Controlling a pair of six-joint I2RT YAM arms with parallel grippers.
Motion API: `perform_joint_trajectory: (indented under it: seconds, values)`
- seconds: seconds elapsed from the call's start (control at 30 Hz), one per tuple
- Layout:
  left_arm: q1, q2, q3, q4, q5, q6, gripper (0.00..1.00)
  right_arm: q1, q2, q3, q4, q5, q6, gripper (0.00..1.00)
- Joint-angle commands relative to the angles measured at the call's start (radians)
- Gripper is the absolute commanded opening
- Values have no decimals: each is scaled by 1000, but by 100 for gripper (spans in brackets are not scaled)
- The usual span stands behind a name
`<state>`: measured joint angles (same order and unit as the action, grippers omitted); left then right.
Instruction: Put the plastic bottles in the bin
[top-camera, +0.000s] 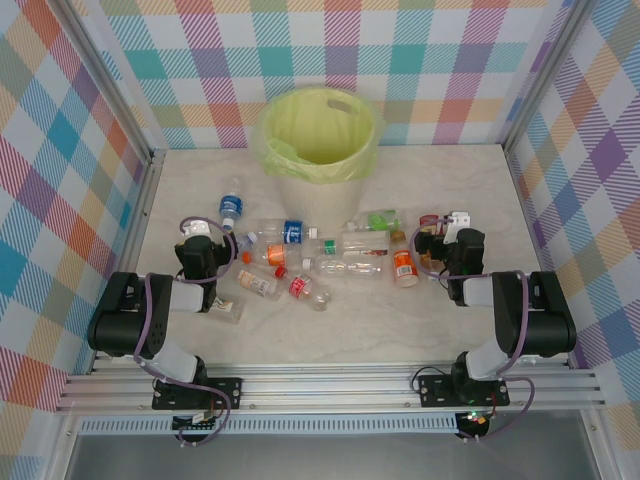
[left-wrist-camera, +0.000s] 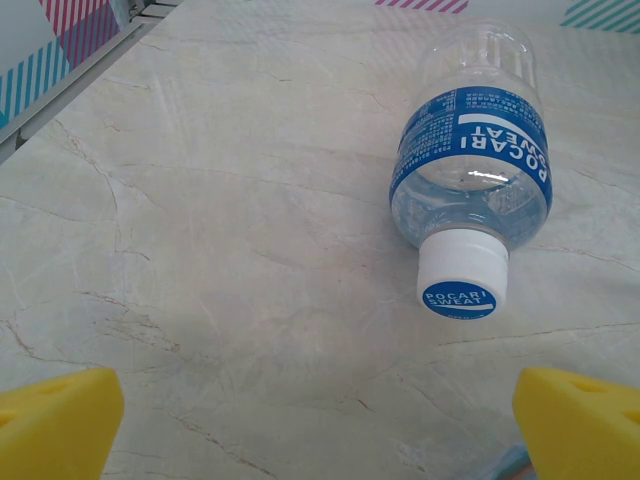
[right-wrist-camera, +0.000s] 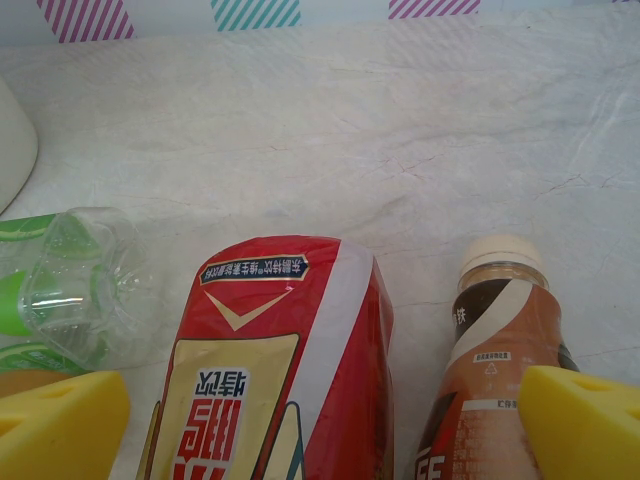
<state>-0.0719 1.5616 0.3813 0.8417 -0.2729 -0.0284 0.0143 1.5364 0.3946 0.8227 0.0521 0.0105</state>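
The bin (top-camera: 320, 135), cream with a yellow-green liner, stands at the back centre. Several plastic bottles (top-camera: 330, 262) lie scattered in front of it. My left gripper (top-camera: 203, 232) is open over bare table. A blue-labelled bottle (left-wrist-camera: 470, 165) lies ahead and to its right, white cap toward me, clear of the yellow fingertips (left-wrist-camera: 55, 425). My right gripper (right-wrist-camera: 320, 430) is open too. A red-labelled bottle (right-wrist-camera: 280, 350) lies between its fingers, and a brown bottle (right-wrist-camera: 500, 360) rests against the right fingertip (right-wrist-camera: 585, 420).
A clear bottle with a green label (right-wrist-camera: 60, 290) lies left of the red one. Metal frame posts and checked walls (top-camera: 70, 170) close in the table (top-camera: 480, 190) on three sides. More bottles (top-camera: 250, 282) lie close by the left arm.
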Motion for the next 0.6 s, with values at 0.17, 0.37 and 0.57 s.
perform_joint_trajectory:
  seconds: [0.17,0.37,0.57]
  values:
    - [-19,-193,85,-255,6,19,100,4,-151,55,-179,-35,-4,100]
    - [-19,-358,113,-407,-82,-105,100,4,-307,142,-466,-26,57,100]
    - [-19,-454,244,-773,-59,-388,100,-1,-359,264,-874,193,236,100]
